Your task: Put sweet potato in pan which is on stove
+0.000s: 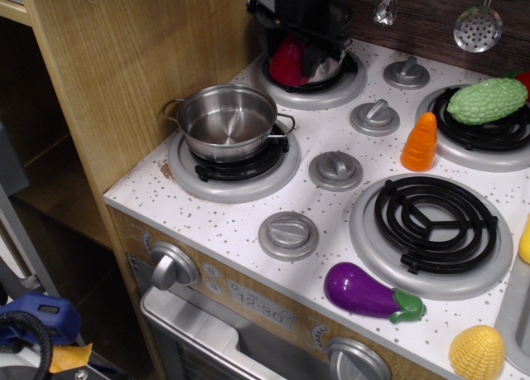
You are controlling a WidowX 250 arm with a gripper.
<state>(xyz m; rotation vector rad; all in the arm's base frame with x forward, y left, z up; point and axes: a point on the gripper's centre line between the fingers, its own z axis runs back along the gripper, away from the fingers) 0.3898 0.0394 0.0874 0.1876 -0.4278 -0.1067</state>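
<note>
The sweet potato [287,62] is seen at the upper centre of the frame, above the rear burner [310,86], gripped between the black jaws of the gripper [291,57], which are clenched on it. Whether it is touching the burner cannot be told. A steel pot [330,65] is partly visible just behind it.

The pan [228,120] sits empty on the front left burner of the stove [240,227], left of centre, well apart from the sweet potato.

Further right, an orange cone [420,141] stands upright on the speckled tabletop, and a green bumpy vegetable [487,100] lies on the upper right burner. A purple eggplant [370,293] lies near the lower edge, beside the large empty burner [430,231], with a yellow vegetable [477,352] in the lower right corner. 4 grey knobs are seen across the top.
</note>
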